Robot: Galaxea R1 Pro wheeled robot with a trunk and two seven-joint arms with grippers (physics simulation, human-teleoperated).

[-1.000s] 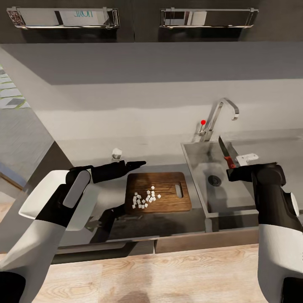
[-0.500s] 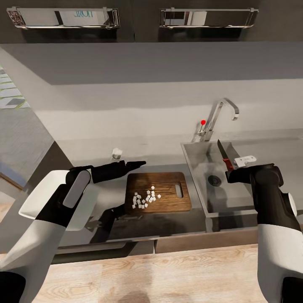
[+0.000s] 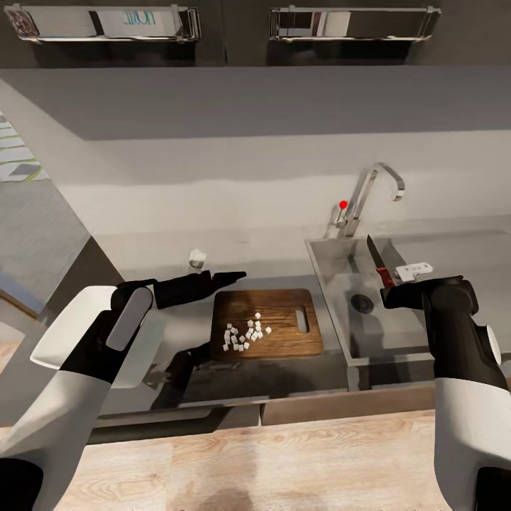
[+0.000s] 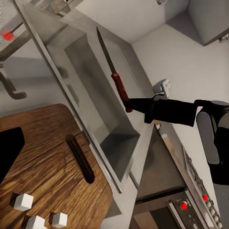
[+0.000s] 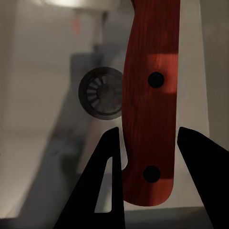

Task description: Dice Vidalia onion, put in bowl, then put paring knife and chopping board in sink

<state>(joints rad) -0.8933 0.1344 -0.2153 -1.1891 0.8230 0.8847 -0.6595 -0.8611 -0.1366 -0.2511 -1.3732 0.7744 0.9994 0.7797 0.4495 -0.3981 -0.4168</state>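
Paring knife (image 3: 378, 263): slim, stiff and probably light, with a smooth red handle that looks liable to slip or pivot; the right gripper (image 3: 389, 294) is clamping that handle near its butt and holding the knife blade-up over the sink (image 3: 333, 280) basin, above the drain. Diced Vidalia onion (image 3: 246, 333): small loose white cubes, likely to scatter, lying on the chopping board (image 3: 284, 333) on the countertop (image 3: 284, 372) just beside the sink; the board, rigid and flat, is best taken by its slotted handle end. Left gripper (image 3: 231, 276): hovering at the board's far left corner, its fingers spread apart and grasping nothing, its arm partly covering the white bowl (image 3: 60, 341).
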